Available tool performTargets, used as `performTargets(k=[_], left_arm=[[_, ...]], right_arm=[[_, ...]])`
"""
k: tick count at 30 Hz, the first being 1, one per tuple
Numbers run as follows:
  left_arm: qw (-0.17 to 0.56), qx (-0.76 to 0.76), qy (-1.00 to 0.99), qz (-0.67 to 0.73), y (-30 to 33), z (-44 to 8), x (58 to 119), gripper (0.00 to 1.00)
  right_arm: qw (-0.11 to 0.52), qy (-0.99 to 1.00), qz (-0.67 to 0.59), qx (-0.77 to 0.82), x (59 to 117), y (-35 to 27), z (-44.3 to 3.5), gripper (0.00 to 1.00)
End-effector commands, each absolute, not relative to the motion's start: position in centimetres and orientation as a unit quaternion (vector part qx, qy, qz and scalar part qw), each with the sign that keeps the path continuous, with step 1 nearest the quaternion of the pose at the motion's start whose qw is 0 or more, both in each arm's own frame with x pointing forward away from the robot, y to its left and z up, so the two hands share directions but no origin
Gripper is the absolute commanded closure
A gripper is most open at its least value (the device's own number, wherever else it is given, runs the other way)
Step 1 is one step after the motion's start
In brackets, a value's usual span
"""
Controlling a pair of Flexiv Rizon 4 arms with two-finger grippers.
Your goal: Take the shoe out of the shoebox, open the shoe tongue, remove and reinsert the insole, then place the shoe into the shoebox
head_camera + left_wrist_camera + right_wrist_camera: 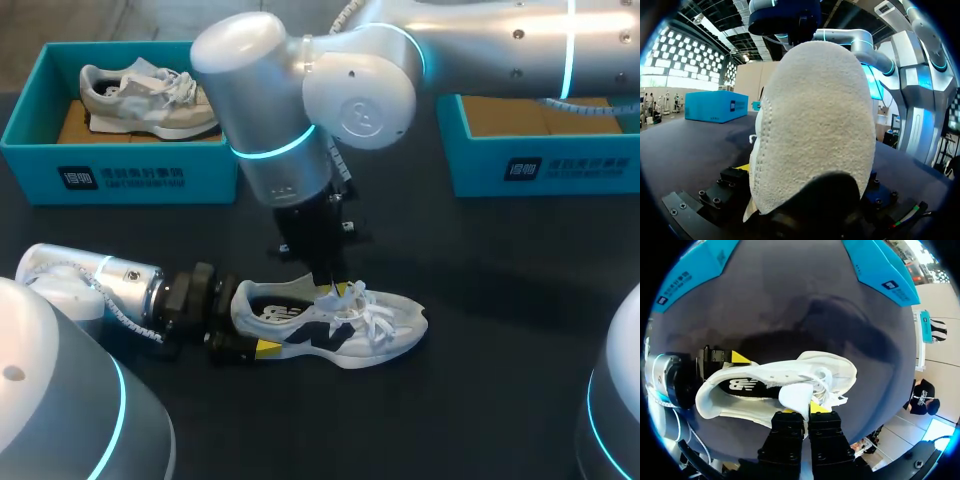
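Lying on its sole at the front middle of the dark tabletop [480, 400], the white shoe [395, 325] points its toe to the right, outside both boxes. The left arm [100, 285] comes in low from the left; the left jaws clasp the heel from two sides, and the heel fills the left wrist view. The right arm [290, 110] reaches down from the rear right past the middle; the right jaws stand narrow, pinching the raised tongue [795, 397] above the laces. Its wrist hides the right end of the left shoebox [120, 178], which holds a grey shoe [140, 100]. The right shoebox [560, 170] stands at the rear right, well apart.
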State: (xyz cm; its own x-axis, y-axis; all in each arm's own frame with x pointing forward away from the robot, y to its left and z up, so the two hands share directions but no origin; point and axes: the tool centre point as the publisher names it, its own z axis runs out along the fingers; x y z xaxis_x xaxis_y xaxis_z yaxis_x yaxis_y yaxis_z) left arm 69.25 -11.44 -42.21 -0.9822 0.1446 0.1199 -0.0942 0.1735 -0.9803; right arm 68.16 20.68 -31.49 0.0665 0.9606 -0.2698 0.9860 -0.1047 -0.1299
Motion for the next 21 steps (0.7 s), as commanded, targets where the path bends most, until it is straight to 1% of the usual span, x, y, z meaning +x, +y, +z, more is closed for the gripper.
performTargets(k=[1, 11, 21], left_arm=[[0.092, -0.016, -0.760, 0.643, -11.5, -42.4, 69.4, 1.00], [0.092, -0.016, -0.760, 0.643, -11.5, -42.4, 69.4, 1.00], [0.092, -0.016, -0.760, 0.643, -11.5, -42.4, 69.4, 1.00]], right_arm=[[0.050, 0.607, -0.102, 0.786, 67.2, 19.4, -31.1, 1.00], [0.005, 0.637, -0.011, 0.771, 67.0, 16.2, -31.2, 1.00], [-0.043, 0.640, 0.071, 0.764, 67.0, 13.0, -32.4, 1.00]])
